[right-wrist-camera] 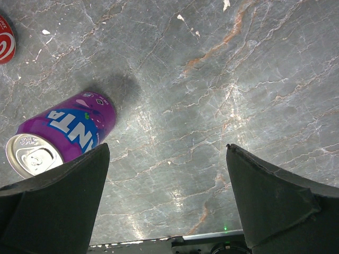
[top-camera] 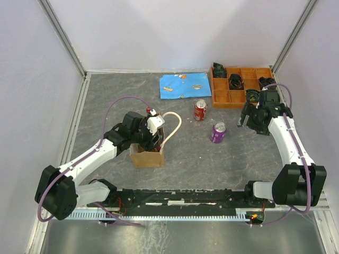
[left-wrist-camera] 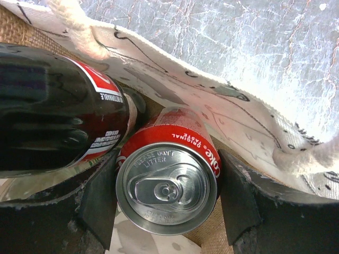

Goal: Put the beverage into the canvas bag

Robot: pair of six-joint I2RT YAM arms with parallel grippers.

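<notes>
At the left of the bench the canvas bag stands upright with one cream handle looped out to its right. The left claw reaches down into the bag's mouth. The left wrist view shows its two pads set on opposite sides of a cola can, apparently pressing its wall, so I judge the claw closed on it. The can's top faces the camera and its tab is unlifted. It sits low inside the bag beside a dark bottle, and I cannot tell whether it already rests on the bag's floor. A sealed can is probably full and fairly heavy, with a thin, smooth, dentable wall, so it should be held across the mid-body with moderate squeeze. The bag is soft cloth and will sag or tip if pushed, and the handles could snag a finger. Further right, a loose red can and a purple can stand apart on the bench. The right claw hovers open over bare bench with nothing between its fingers, the purple can just to one side of it. Behind lie a blue cloth and an orange tray.
</notes>
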